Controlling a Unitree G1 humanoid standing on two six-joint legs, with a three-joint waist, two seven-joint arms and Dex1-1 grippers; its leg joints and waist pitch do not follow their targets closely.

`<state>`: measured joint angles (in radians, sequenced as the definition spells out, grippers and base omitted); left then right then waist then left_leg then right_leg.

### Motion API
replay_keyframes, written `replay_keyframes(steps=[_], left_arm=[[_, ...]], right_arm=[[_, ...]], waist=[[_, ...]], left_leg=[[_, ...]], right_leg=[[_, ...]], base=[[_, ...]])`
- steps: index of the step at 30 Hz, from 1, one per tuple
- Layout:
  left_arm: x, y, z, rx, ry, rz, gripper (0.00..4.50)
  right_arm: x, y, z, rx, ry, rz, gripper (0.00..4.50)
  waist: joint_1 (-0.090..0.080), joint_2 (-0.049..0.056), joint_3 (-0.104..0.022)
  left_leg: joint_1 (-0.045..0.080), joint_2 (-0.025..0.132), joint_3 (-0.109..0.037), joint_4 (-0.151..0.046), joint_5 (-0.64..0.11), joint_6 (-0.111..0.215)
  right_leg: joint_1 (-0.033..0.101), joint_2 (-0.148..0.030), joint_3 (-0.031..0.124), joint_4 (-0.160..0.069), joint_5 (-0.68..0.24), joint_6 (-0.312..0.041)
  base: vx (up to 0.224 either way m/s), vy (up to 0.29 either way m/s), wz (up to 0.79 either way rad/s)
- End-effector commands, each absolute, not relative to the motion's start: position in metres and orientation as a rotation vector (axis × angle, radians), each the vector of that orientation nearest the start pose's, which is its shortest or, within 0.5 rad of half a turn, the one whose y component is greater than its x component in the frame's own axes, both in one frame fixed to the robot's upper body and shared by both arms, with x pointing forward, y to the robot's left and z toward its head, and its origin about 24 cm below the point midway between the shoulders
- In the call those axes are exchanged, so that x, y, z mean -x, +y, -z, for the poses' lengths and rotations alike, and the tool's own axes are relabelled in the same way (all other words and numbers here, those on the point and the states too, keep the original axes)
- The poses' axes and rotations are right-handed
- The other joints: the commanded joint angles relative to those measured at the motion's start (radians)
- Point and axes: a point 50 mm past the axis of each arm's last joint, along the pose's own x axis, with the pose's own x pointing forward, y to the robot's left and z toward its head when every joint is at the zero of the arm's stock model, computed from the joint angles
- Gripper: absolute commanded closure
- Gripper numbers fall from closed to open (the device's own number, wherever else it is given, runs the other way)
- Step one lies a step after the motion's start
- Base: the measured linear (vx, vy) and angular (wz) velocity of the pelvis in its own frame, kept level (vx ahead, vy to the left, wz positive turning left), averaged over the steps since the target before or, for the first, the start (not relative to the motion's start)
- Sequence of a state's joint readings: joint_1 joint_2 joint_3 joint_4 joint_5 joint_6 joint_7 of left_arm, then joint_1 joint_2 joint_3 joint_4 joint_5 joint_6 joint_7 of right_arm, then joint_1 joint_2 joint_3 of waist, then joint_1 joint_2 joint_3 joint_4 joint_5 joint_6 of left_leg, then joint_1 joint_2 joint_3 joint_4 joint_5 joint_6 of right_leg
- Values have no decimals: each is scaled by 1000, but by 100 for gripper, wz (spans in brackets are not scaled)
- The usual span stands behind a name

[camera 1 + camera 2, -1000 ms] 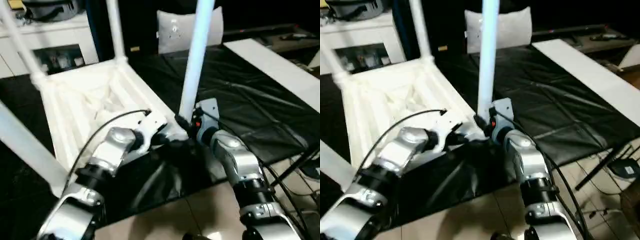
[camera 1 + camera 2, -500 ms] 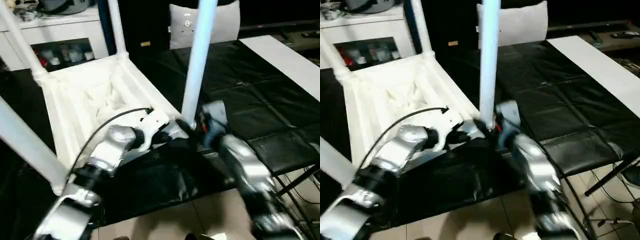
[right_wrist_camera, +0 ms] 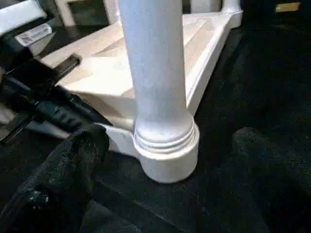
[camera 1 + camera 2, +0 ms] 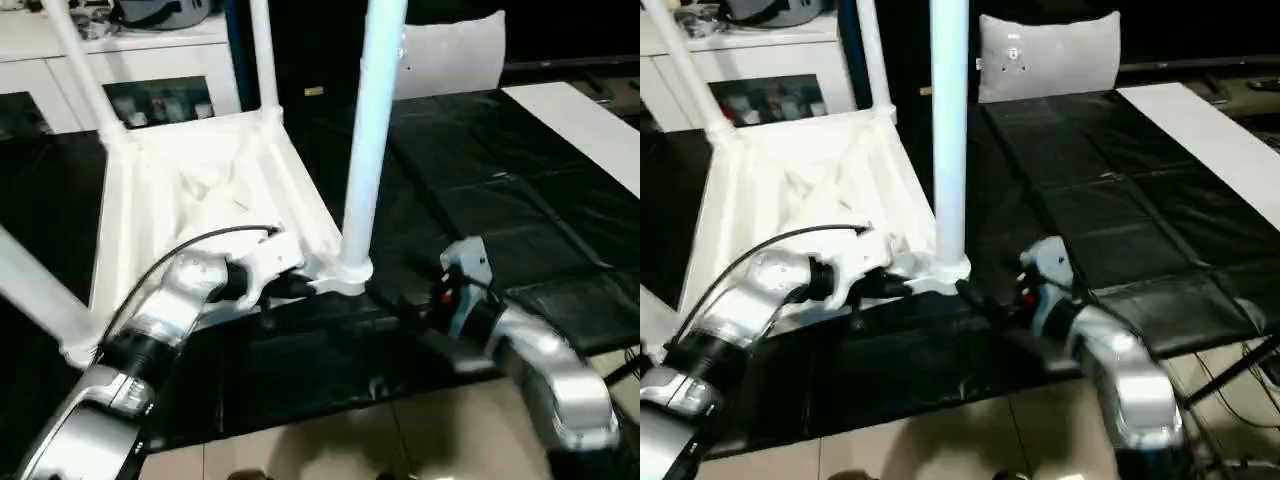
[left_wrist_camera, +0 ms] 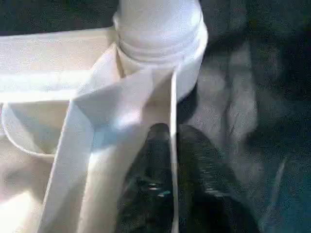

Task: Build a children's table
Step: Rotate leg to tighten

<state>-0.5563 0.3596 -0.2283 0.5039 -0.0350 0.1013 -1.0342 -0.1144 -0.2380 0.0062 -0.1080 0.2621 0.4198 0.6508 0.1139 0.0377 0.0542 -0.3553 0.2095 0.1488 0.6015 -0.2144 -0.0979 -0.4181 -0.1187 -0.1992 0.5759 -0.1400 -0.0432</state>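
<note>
The children's table lies upside down on a black cover, its white ribbed underside (image 4: pixel 200 190) facing up. Several white tube legs stand in its corner sockets; the nearest leg (image 4: pixel 365 150) rises from the near right socket (image 4: pixel 345 272). My left gripper (image 4: pixel 300 285) is beside that socket. In the left wrist view its fingers (image 5: pixel 150 145) are shut on a thin rim of the top, one finger on each side. My right gripper (image 4: pixel 400 300) stands open a little to the right of the leg. Its fingers (image 3: pixel 73 160) are spread wide, and the leg (image 3: pixel 155 73) stands free beyond them.
The black cover (image 4: pixel 480 190) spreads to the right. A grey-white cushion (image 4: pixel 450 55) stands at the back. A white board (image 4: pixel 590 120) lies at far right, and a white cabinet (image 4: pixel 150 60) is behind the table. Tiled floor (image 4: pixel 330 440) shows past the front edge.
My right gripper has opened wide and drawn back from the base of the nearest leg. My left gripper stays on the rim. The camera has shifted.
</note>
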Motion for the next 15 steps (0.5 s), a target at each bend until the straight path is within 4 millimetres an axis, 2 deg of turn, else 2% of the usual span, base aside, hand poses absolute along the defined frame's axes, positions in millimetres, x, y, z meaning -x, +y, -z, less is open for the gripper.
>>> replay_keyframes(steps=[1, 3, 4, 7, 8, 9, 10, 11, 12, 13, 14, 15], left_arm=[[-329, 137, -91, -288, 138, 1048, 376], [-329, 140, -91, -229, 126, 974, 361], [-328, 143, -89, -200, 126, 922, 361], [-320, 147, -88, -144, 102, 824, 361], [-308, 149, -87, -63, 75, 735, 361], [-308, 149, -87, -63, 75, 735, 361], [-297, 151, -85, -8, 70, 650, 361], [-294, 150, -84, -3, 71, 637, 361], [-289, 150, -83, 6, 73, 615, 361], [-279, 147, -81, -7, 63, 562, 361], [-273, 145, -81, 2, 61, 525, 361], [-271, 144, -80, 7, 61, 507, 361]], right_arm=[[-259, -144, -72, -111, 179, -679, 0], [-256, -140, -73, -115, 180, -679, 0], [-255, -139, -75, -83, 141, -674, 0], [-253, -139, -77, -51, 105, -638, 0], [-250, -141, -77, -66, 121, -609, 0], [-250, -141, -77, -66, 121, -609, 0], [-245, -142, -81, -55, 106, -621, 0], [-245, -142, -81, -49, 104, -610, 0], [-245, -144, -82, -39, 101, -593, 0], [-241, -145, -78, -48, 177, -590, 0], [-239, -145, -77, -58, 203, -588, 0], [-238, -145, -76, -62, 210, -587, 0]], waist=[[3, -11, -80], [1, -8, -75], [-1, -11, -71], [-8, -13, -64], [-13, -11, -64], [-18, -9, -63], [-26, -7, -62], [-29, -8, -60], [-33, -7, -59], [-38, -9, -52], [-39, -8, -53], [-43, -10, -50]], left_leg=[[-8, 26, 3, -69, -77, 51], [-7, 24, 6, -70, -107, 45], [-5, 17, 9, -70, -142, 35], [-2, 7, 12, -67, -173, 32], [-4, 9, 9, -69, -177, 27], [-4, 12, 8, -69, -182, 27], [0, 10, 9, -67, -209, 35], [-6, 14, 4, -71, -210, 39], [0, 16, 4, -71, -221, 42], [0, 15, 1, -75, -237, 48], [-2, 18, -4, -77, -242, 45], [1, 23, -3, -78, -256, 40]], right_leg=[[75, -50, 71, -68, -302, -46], [76, -49, 69, -72, -328, -44], [78, -51, 64, -83, -395, -9], [73, -46, 54, -105, -496, 51], [76, -46, 51, -107, -500, 60], [76, -46, 51, -106, -495, 56], [72, -40, 45, -115, -515, 68], [78, -41, 43, -116, -508, 69], [74, -37, 42, -121, -510, 77], [73, -31, 42, -128, -519, 79], [79, -32, 43, -123, -505, 74], [76, -26, 40, -129, -504, 80]], base=[[0, 0, 0], [0, 0, 0], [0, 0, 0], [0, 0, 0], [0, 0, 0], [0, 0, 0], [0, 0, 0], [0, 0, 0], [0, 0, 0], [0, 0, 0], [0, 0, 0], [0, 0, 0]])
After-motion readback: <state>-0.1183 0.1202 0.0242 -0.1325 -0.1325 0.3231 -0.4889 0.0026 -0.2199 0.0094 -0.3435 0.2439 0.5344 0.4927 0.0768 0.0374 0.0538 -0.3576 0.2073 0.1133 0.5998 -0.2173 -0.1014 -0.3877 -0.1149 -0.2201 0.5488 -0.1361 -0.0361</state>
